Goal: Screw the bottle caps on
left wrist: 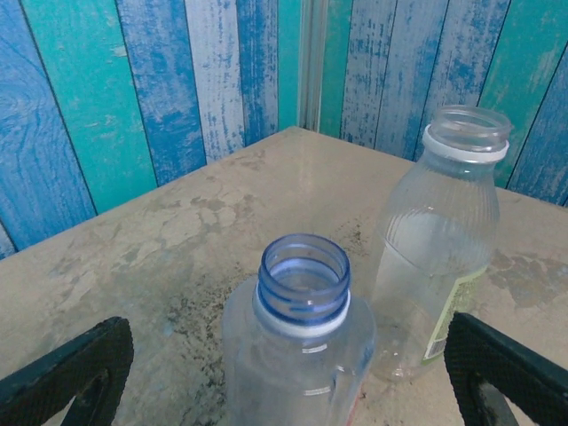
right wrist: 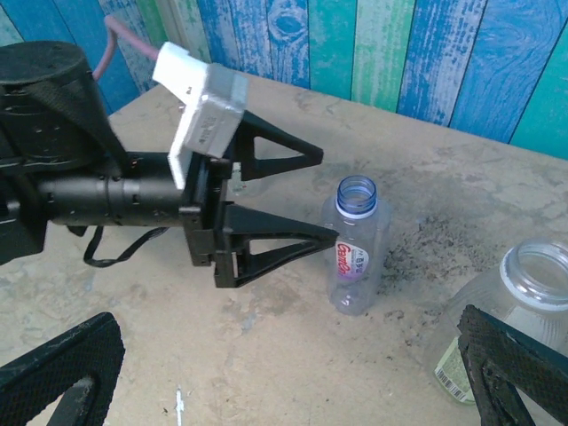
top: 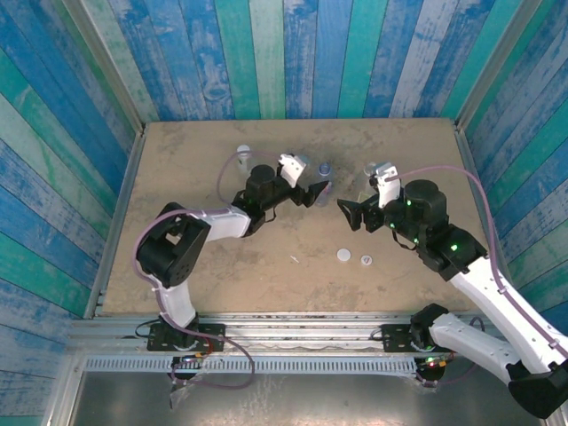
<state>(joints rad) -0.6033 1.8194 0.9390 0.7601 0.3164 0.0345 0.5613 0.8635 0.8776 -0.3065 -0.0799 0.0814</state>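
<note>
A clear bottle with a blue open neck and a pink label (right wrist: 355, 244) stands upright just ahead of the fingertips of my open left gripper (left wrist: 286, 355), close in front of its camera (left wrist: 302, 306). In the right wrist view the left gripper (right wrist: 327, 199) reaches the bottle from the left, one fingertip at its side. A ribbed bottle with a green label (left wrist: 439, 257) stands open-necked just beyond it (right wrist: 519, 311). My right gripper (right wrist: 288, 355) is open and holds nothing. Two white bottle caps (top: 343, 256) (top: 366, 259) lie flat on the table nearer the bases.
A third small bottle with a whitish top (top: 243, 153) stands at the back left of the table (top: 195, 290). Blue-green plank walls (top: 293, 53) close in the back and sides. A small white scrap (top: 293, 259) lies near the caps.
</note>
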